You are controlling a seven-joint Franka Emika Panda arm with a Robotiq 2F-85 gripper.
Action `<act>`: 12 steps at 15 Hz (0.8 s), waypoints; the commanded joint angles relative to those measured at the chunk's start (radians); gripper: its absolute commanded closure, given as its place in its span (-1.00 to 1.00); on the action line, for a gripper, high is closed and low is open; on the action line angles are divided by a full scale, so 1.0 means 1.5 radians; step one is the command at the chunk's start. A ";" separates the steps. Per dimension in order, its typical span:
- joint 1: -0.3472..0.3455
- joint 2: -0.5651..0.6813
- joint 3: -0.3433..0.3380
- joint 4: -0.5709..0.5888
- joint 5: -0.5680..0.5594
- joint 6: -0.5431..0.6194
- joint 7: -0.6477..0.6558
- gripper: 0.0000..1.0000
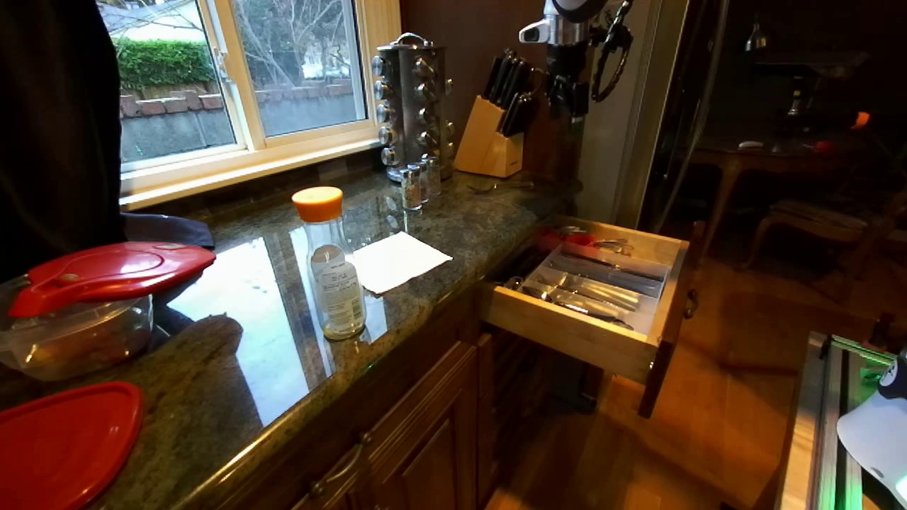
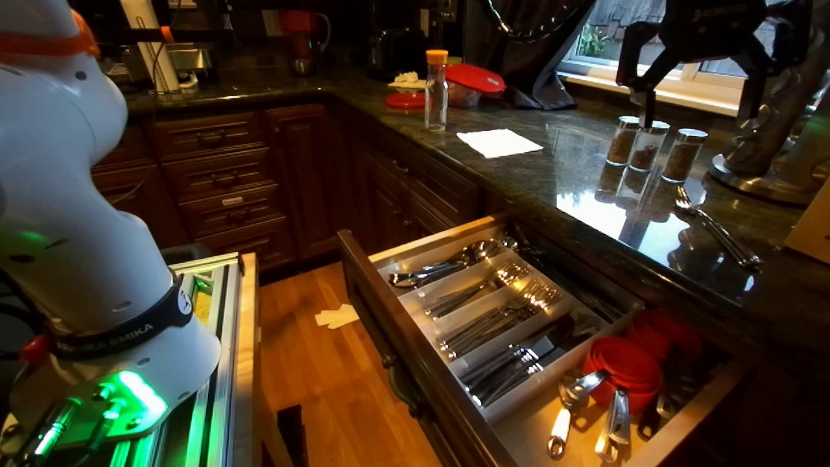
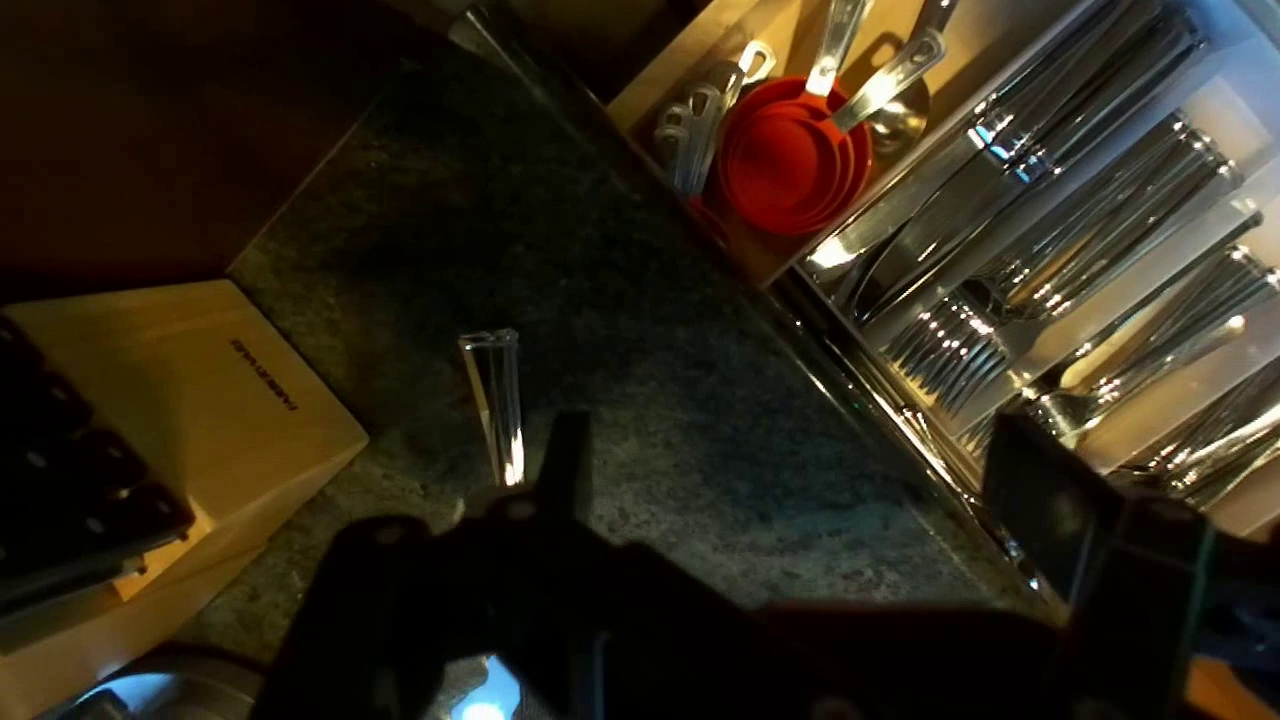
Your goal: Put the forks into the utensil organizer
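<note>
Forks lie together on the dark stone counter; I make out two handles. In the wrist view their handle ends show at left, the rest hidden behind a finger. In an exterior view they are a thin glint. The utensil organizer is a pale tray with long compartments inside the open drawer; it also shows in the wrist view. Its compartments hold spoons, forks and knives. My gripper is open and empty, raised above the counter; in the wrist view its fingers are wide apart.
The open drawer also holds red measuring cups. A knife block stands beside the forks. Glass spice jars and a tall spice rack are close by. A bottle and white paper stand farther along.
</note>
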 commanded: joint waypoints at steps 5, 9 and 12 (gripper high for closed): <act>-0.021 0.105 0.031 0.112 0.024 0.015 0.051 -1.00; -0.030 0.168 0.037 0.168 0.039 0.005 0.092 -1.00; -0.045 0.209 0.048 0.200 0.077 0.014 0.121 -1.00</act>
